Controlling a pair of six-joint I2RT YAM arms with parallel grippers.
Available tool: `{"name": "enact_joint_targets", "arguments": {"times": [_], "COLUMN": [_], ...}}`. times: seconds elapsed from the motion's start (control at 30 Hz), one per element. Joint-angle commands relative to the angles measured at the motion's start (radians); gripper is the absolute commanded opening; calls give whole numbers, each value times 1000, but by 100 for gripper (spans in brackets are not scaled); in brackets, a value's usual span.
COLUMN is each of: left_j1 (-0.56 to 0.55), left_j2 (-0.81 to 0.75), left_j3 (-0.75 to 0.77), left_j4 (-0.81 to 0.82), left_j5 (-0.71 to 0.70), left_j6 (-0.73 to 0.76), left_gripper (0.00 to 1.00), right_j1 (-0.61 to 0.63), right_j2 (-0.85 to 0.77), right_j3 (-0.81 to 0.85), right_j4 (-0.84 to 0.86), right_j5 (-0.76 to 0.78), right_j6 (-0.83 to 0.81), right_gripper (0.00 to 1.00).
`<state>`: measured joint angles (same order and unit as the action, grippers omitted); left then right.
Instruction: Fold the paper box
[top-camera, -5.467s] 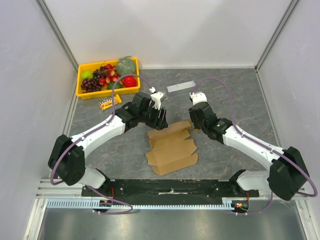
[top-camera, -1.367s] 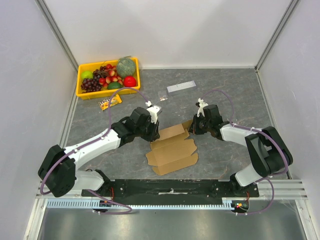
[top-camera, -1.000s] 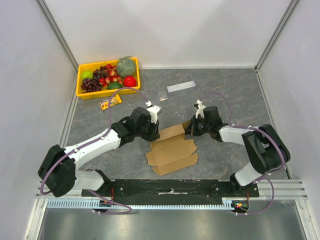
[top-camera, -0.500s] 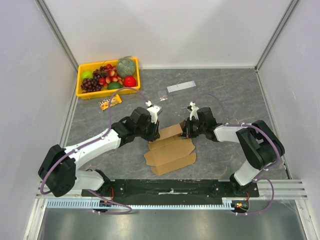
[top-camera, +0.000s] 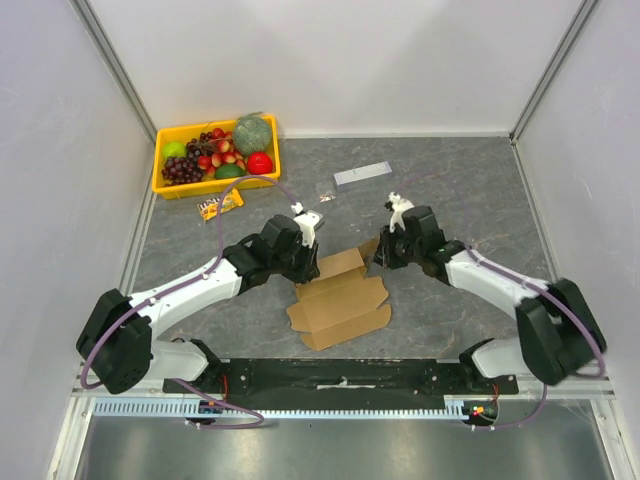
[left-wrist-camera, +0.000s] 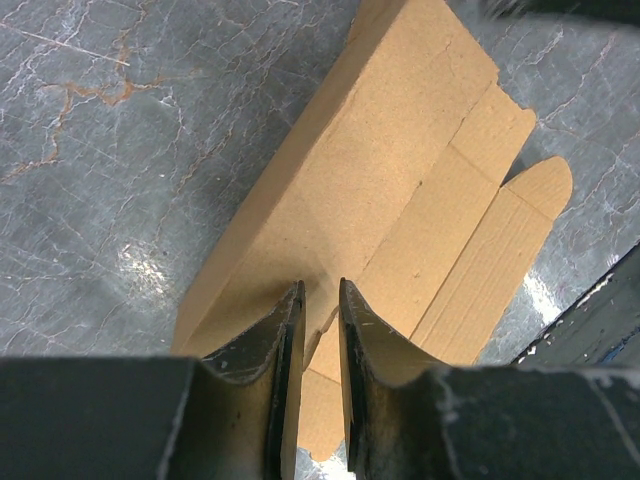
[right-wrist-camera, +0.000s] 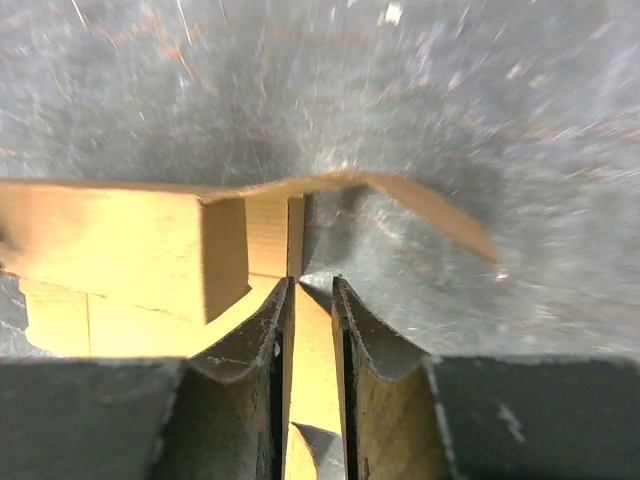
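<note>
The paper box (top-camera: 338, 298) lies in the middle of the grey worktop (top-camera: 470, 190), between the 2 arms. It is brown and mostly flat. Its far part stands up a little, like a low wall.

The left tool (left-wrist-camera: 318, 305) is at the far left corner of the box. Its 2 fingers are almost closed, and they are over the brown card.

The right tool (right-wrist-camera: 312, 290) is at the far right corner of the box. Its fingers are a tiny bit apart. A strip of card shows through the gap, but they do not squeeze it. A thin flap curls out to the side there.

A yellow tray (top-camera: 205, 188) of fruit sits far off in the left back corner. A small grey strip (top-camera: 362, 173) lies behind the box, well apart from it.
</note>
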<state>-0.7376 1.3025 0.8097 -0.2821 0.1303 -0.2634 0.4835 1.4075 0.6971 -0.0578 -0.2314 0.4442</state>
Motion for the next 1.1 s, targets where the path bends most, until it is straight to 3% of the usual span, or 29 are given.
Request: {"name": "enact_joint_targets", "arguments": {"times": [0.0,0.1,0.17,0.37,0.53,0.87,1.07], "left_j1": [-6,-6,-6,-8,-6,-5,-8], "left_j2": [-14,-17,-19,-22,-23,-29,-32], "left_j3": [-18,-14,-9,0,6,2,0], "left_j4": [-12,-15,-19,-23,-23,-23,-28], "left_j5": [-27,-31,-35,-34,-26,-24,-26], "left_j6": [-26,-27,-23,-23,-28,-33,-31], "left_gripper": [26,26,26,26,26,26,26], "right_j1": [-17,-26,-29,-33,-31,-20,-19], "right_j2": [-160,-203,-219,-245,-277,-223,-165], "right_j3": [94,142,148,35,-142,-297,-291], "right_j4": [-154,-253,-289,-225,-79,156,127], "right_j5": [150,188,192,-49,-109,-189,-111], "right_j6": [-70,-99,-99,-39,33,125,100], "right_gripper": [32,38,37,14,1,0,0]}}
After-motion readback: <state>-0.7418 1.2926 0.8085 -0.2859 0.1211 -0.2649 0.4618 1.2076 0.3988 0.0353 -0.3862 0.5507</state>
